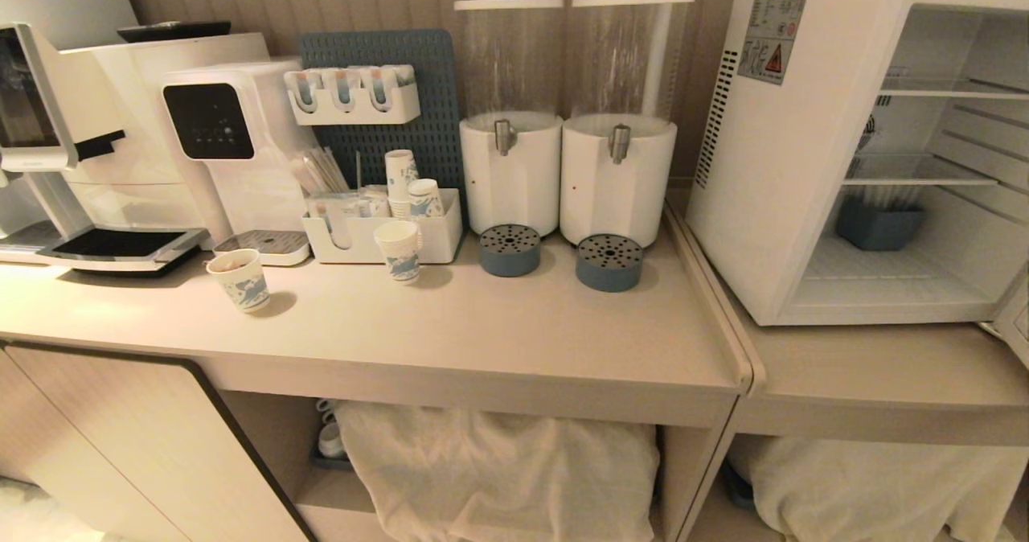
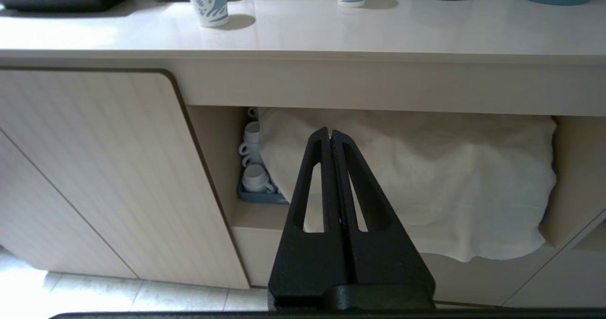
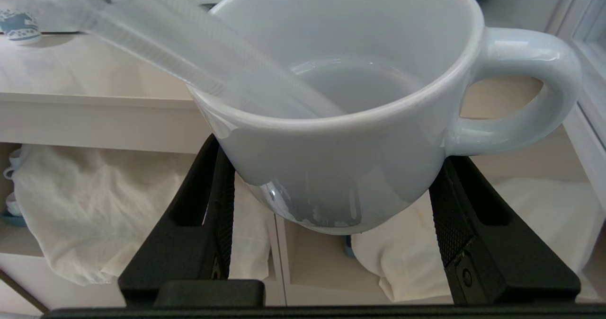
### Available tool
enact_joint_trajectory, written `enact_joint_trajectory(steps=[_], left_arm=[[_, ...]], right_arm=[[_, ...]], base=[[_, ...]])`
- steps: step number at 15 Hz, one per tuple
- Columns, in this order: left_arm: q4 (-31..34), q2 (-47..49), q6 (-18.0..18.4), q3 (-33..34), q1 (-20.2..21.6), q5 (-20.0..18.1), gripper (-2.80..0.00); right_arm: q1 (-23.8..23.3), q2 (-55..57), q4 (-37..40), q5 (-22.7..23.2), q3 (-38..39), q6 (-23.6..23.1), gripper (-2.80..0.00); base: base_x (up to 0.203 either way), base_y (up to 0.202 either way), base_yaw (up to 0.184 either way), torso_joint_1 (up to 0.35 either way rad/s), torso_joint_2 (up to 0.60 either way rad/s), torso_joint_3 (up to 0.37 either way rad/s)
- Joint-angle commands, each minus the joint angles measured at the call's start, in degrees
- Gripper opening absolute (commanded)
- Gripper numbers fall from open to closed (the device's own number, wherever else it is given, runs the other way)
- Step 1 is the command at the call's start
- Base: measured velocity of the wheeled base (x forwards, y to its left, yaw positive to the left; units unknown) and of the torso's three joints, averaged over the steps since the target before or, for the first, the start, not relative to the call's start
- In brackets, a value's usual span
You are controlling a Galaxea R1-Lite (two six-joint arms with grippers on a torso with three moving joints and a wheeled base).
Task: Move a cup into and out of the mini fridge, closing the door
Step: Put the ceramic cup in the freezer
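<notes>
From the head camera, the white boxy mini fridge [image 1: 804, 172] stands at the right on a pale beige counter [image 1: 482, 325], its interior exposed, with two wire shelves and a blue-grey tub [image 1: 878, 224] on the floor inside; only a corner of the white-framed glass door [image 1: 1014, 321] shows at the right edge, swung away. Two white drink dispensers with clear cylinders [image 1: 563, 124] stand beside the fridge, and two tapered paper cups with blue print [image 1: 239, 279] stand loose on the counter. Neither arm shows here. The left wrist camera shows the left gripper [image 2: 330, 134] below the counter edge, its black fingers pressed together on nothing, in front of a white cloth [image 2: 450, 181] on the open shelf. The right wrist camera shows the squat white ceramic cup [image 3: 350, 96], glossy, upright, with a long clear plastic object in it, its loop handle jutting sideways, clamped between the black fingers of the right gripper [image 3: 331, 186], held off the counter before its front edge.
</notes>
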Motion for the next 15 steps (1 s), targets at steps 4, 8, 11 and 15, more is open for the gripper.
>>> enact_joint_trajectory(steps=[4,8,11,15], left_arm=[[-0.03,0.07,0.20,0.01,0.01,0.00,-2.80],[-0.03,0.07,0.38,0.01,0.01,0.00,-2.80],[-0.03,0.07,-0.33,0.01,0.01,0.00,-2.80],[-0.03,0.07,-0.33,0.01,0.01,0.00,-2.80]], right_arm=[[0.02,0.07,-0.13,0.02,0.97,0.03,-2.80],[0.02,0.07,-0.13,0.02,0.97,0.03,-2.80],[-0.06,0.07,-0.05,0.11,0.88,-0.04,-2.80],[0.02,0.07,0.30,0.02,0.79,-0.05,-2.80]], base=[[0.000,0.000,0.000,0.000,0.00,0.000],[0.113,0.000,0.001,0.002,0.00,0.000],[0.184,0.000,0.001,0.004,0.00,0.003],[0.025,0.000,0.000,0.002,0.00,0.001]])
